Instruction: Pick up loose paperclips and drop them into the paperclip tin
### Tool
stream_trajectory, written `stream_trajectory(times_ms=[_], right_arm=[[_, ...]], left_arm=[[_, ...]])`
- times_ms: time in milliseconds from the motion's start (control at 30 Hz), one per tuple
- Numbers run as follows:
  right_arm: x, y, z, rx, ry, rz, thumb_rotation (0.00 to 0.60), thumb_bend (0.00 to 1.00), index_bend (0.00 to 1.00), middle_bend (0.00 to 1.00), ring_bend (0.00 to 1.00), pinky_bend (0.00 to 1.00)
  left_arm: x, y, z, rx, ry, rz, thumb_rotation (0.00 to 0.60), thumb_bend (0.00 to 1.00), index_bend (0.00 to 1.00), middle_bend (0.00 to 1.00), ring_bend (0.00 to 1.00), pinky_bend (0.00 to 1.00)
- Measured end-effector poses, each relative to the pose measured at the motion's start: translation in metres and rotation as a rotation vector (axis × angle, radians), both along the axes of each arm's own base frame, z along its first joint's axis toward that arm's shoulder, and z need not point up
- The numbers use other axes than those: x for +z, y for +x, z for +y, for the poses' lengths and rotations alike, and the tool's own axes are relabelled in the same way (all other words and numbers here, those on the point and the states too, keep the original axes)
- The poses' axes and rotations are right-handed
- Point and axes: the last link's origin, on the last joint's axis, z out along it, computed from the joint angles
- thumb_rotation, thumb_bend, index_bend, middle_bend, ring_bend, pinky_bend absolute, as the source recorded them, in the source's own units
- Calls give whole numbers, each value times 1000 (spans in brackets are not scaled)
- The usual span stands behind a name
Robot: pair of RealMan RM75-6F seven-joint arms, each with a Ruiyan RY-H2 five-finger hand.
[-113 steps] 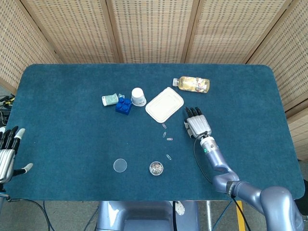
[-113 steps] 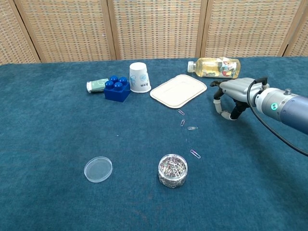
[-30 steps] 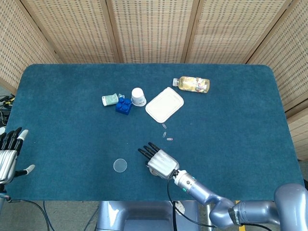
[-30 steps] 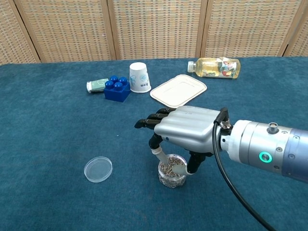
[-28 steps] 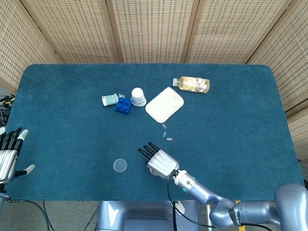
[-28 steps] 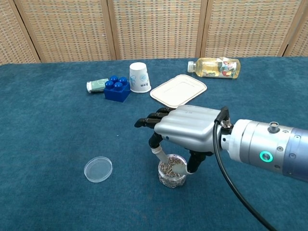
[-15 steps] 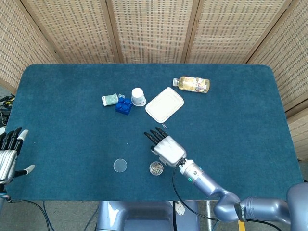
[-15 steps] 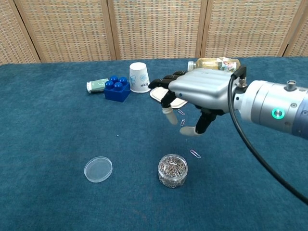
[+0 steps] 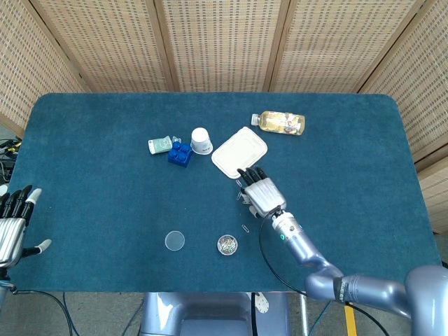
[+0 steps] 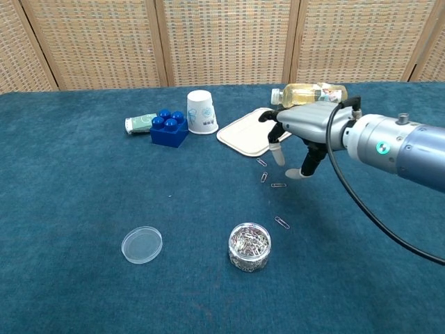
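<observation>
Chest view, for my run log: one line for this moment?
right robot hand: open, above loose paperclips | left robot hand: idle | paperclip tin: uncovered

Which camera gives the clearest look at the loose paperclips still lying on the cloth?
The chest view: four loose paperclips lie in plain sight between the white tray and the paperclip tin. In the head view the right robot hand covers most of them; one shows near the tin.

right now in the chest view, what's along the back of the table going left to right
Small green roll → blue toy brick → upturned white paper cup → white plastic tray → clear plastic bottle lying on its side.
</observation>
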Motion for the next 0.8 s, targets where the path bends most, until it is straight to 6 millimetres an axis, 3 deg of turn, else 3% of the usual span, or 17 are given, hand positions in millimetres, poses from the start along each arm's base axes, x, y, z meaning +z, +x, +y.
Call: stream_trajectory(times_ms=[367,800], right_arm=[[-26,4,-15,-121,22,-35,600,302,528,28,0,10],[-40,2,-25,-159,6,-18,600,302,528,28,0,9]], left_arm=[[1,-3,3,16,1,-2,600,0,0,0,0,0],[-1,-5,5,26,-7,-1,600,0,0,0,0,0]])
